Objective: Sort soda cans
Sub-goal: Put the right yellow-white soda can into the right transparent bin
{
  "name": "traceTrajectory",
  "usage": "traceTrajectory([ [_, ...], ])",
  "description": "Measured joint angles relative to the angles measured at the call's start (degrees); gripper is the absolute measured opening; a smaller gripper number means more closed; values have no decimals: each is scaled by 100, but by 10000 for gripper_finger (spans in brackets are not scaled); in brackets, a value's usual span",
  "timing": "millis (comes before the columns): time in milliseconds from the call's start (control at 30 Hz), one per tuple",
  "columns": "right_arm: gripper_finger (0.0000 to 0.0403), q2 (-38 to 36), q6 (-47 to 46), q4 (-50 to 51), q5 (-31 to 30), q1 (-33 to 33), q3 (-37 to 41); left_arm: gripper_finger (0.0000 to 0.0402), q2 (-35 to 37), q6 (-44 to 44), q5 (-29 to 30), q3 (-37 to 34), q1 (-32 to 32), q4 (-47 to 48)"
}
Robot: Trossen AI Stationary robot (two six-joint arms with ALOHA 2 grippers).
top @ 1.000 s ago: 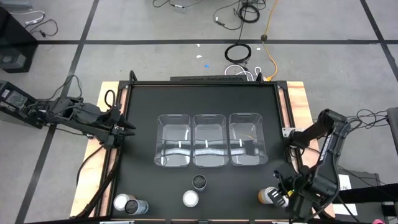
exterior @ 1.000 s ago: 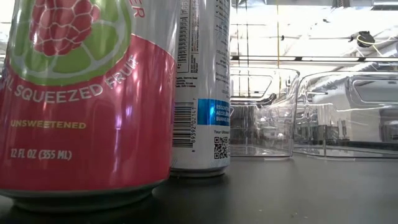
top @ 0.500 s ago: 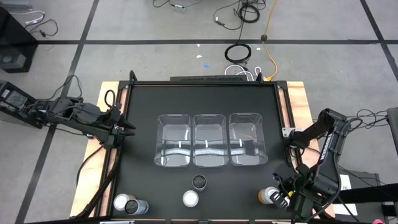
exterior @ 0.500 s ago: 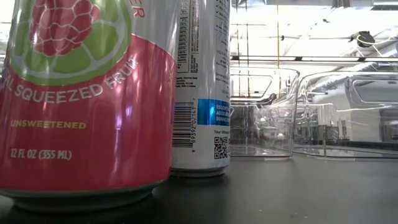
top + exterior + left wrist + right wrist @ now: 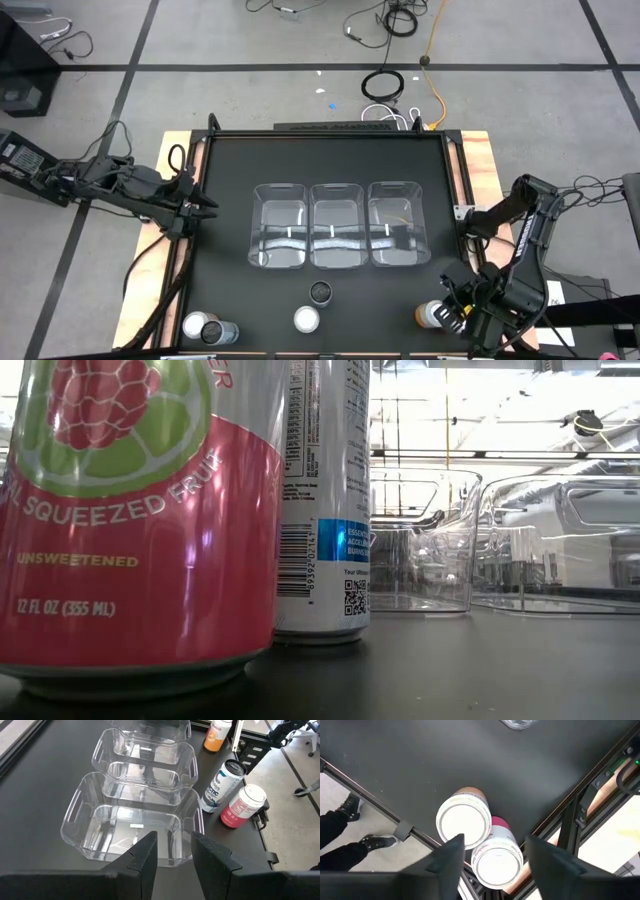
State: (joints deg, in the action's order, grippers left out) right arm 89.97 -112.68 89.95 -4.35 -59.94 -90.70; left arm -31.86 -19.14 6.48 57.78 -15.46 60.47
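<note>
Black counter (image 5: 230, 150) near-right corner: right pincer (image 5: 452, 313), fingers spread, poised over upright orange can (image 5: 427, 315) beside pink can (image 5: 498, 857).

The left arm is lying stretched along the counter's (image 5: 230, 160) left edge, its end effector (image 5: 203, 205) pointing inward over the rim with the two dark fingers (image 5: 145, 857) standing a narrow gap apart and gripping nothing. Over at the near right corner, the right arm is folding down steeply, and its end effector (image 5: 452, 305) is hanging there with fingers (image 5: 451, 852) parted wide, nothing clamped between them.
</note>
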Motion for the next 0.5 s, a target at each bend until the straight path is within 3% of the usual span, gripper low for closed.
traceTrajectory([
  [267, 312, 2, 268, -188, -70, 0, -2, 128, 0, -1, 0, 0, 1, 0],
  [500, 326, 255, 800, -385, -304, 1, -4, 128, -1, -2, 2, 0, 0, 0],
])
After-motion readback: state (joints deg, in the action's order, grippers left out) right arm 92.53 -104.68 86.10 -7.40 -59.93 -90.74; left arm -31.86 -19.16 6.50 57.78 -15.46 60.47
